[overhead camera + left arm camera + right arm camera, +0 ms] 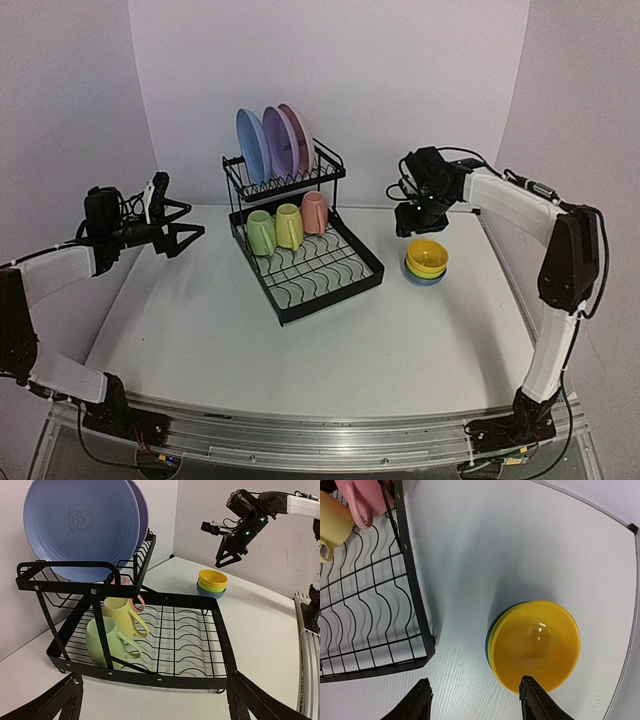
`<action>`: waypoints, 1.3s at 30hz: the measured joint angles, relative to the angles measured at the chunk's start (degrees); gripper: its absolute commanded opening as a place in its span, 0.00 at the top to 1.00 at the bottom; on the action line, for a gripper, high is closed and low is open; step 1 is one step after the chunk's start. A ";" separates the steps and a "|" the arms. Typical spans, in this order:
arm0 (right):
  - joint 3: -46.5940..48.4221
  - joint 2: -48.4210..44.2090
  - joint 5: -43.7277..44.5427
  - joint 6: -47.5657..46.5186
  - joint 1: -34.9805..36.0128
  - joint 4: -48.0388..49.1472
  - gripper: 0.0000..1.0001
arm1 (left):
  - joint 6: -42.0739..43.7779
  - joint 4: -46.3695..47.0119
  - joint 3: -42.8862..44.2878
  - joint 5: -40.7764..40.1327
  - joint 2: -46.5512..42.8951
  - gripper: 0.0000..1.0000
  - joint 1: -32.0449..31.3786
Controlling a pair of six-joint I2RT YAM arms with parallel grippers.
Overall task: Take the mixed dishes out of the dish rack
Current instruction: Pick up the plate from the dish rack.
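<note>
The black wire dish rack [335,296] stands mid-table. Its upper shelf holds upright blue [252,146], purple [277,141] and pink [299,135] plates. Light green [261,233], yellow [288,226] and pink [314,212] mugs sit at the back of its tray. Three stacked bowls, yellow on top [427,257], stand on the table right of the rack. My left gripper [196,220] is open and empty, left of the rack and facing it [150,680]. My right gripper [418,222] is open and empty, raised above the bowls' left side [535,645].
The rack tray's front wavy dividers [185,640] hold nothing. White walls close the table at the back and sides. The table's right edge [632,630] runs close to the bowl stack.
</note>
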 measured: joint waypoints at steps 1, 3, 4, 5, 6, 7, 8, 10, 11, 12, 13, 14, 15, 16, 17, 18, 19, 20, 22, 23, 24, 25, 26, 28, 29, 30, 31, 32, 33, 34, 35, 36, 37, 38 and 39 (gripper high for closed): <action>1.05 0.00 -0.27 -0.07 0.28 -0.03 0.42 | -0.04 0.02 0.02 0.00 -0.02 0.00 0.00; 4.08 -0.04 -0.46 -0.20 0.67 0.14 0.41 | -0.15 0.32 0.08 0.01 -0.02 0.00 0.00; 5.86 -0.11 -0.52 -0.20 1.07 0.24 0.40 | -0.09 0.52 0.18 0.03 -0.02 0.00 0.00; 7.88 -0.11 -0.53 -0.21 1.57 0.31 0.39 | 0.05 0.66 0.45 0.04 -0.02 0.00 0.00; 9.85 -0.12 -0.55 -0.11 2.33 0.66 0.39 | 0.20 0.81 1.05 0.07 -0.02 0.00 0.00; 11.87 -0.13 -0.54 0.01 3.15 0.98 0.39 | 0.32 0.93 1.63 0.11 -0.02 0.00 0.00; 13.80 -0.26 -0.56 0.26 4.27 1.44 0.38 | 0.62 0.89 2.75 0.24 -0.02 0.00 0.00; 16.79 -0.33 -0.56 0.55 6.47 3.01 0.38 | 1.56 1.07 5.49 0.35 0.20 0.01 0.00; 18.26 -0.33 -0.59 0.61 7.91 4.45 0.39 | 1.82 1.44 7.35 0.36 0.42 0.01 0.00; 19.36 -0.33 -0.61 0.71 9.05 5.53 0.40 | 1.94 1.92 8.82 0.37 0.66 0.01 -0.01; 20.57 -0.30 -0.77 0.80 10.30 6.72 0.40 | 2.13 2.49 10.28 0.39 0.94 0.01 -0.11; 21.85 -0.25 -1.12 1.00 11.49 7.96 0.41 | 2.51 2.89 11.62 0.38 1.24 0.01 -0.25; 23.10 -0.12 -1.50 1.23 12.56 9.04 0.41 | 3.06 3.22 13.04 0.41 1.61 0.01 -0.48; 24.50 0.20 -1.92 1.48 13.53 10.10 0.42 | 3.87 3.35 14.60 0.49 2.07 0.01 -0.82; 26.43 0.79 -2.36 1.68 14.60 11.58 0.41 | 4.85 3.20 16.33 0.61 2.64 0.01 -1.20; 27.87 1.48 -2.52 1.68 15.63 13.09 0.41 | 5.91 2.99 18.52 0.96 3.55 0.01 -1.60; 29.34 2.36 -2.59 1.54 16.63 14.48 0.41 | 7.04 2.83 20.94 1.07 4.66 0.01 -2.00; 31.69 3.74 -2.31 1.03 17.76 15.69 0.40 | 8.38 2.90 23.10 1.05 5.70 0.01 -2.33; 35.89 7.08 -1.77 -0.22 20.23 18.58 0.40 | 11.19 2.99 25.55 0.40 7.03 0.03 -2.74; 37.45 8.73 -1.47 -0.90 21.52 19.96 0.40 | 12.65 3.02 26.36 -0.09 7.55 0.05 -2.91; 38.02 9.87 -1.09 -1.27 22.46 20.65 0.40 | 14.33 3.11 26.85 -1.03 8.13 0.08 -3.25; 38.56 11.01 -0.70 -1.64 23.41 21.32 0.40 | 16.06 3.19 27.35 -1.99 8.74 0.10 -3.62; 38.36 11.79 -0.35 -2.03 24.38 21.74 0.40 | 18.58 3.30 27.96 -3.48 9.73 0.12 -4.35; 36.60 12.33 0.17 -2.57 25.29 22.78 0.40 | 22.96 3.65 29.91 -5.57 12.07 0.16 -5.65; 35.23 12.33 0.41 -2.92 25.43 23.36 0.40 | 25.23 3.69 31.40 -6.58 13.60 0.17 -6.32; 34.20 12.33 0.66 -3.18 25.37 23.87 0.40 | 27.23 3.59 32.93 -7.32 15.12 0.19 -6.91; 33.04 12.21 1.06 -3.41 25.16 24.26 0.40 | 29.41 3.60 35.20 -8.21 17.09 0.21 -7.46; 31.47 11.82 1.47 -3.67 24.90 24.76 0.40 | 31.06 3.49 37.17 -8.78 18.66 0.21 -7.75; 30.07 11.46 1.78 -3.88 24.72 25.05 0.40 | 33.01 3.10 39.50 -9.47 20.39 0.22 -7.94; 28.72 11.05 2.17 -4.03 24.56 25.29 0.40 | 35.38 2.67 42.24 -10.05 22.32 0.22 -8.04; 27.39 10.62 2.60 -4.17 24.41 25.50 0.40 | 37.55 2.29 44.56 -10.46 23.87 0.22 -8.07; 25.97 10.03 3.03 -4.29 24.23 25.65 0.40 | 40.34 1.58 46.87 -10.64 25.34 0.23 -8.07; 24.65 9.45 3.43 -4.40 24.06 25.74 0.40 | 42.99 0.89 48.81 -10.63 26.55 0.23 -8.05; 23.54 8.91 3.82 -4.46 23.95 25.86 0.40 | 45.43 0.08 50.53 -10.57 27.56 0.24 -8.04; 22.55 8.36 4.24 -4.46 23.90 26.00 0.40 | 48.14 -1.13 52.43 -10.42 28.59 0.24 -8.04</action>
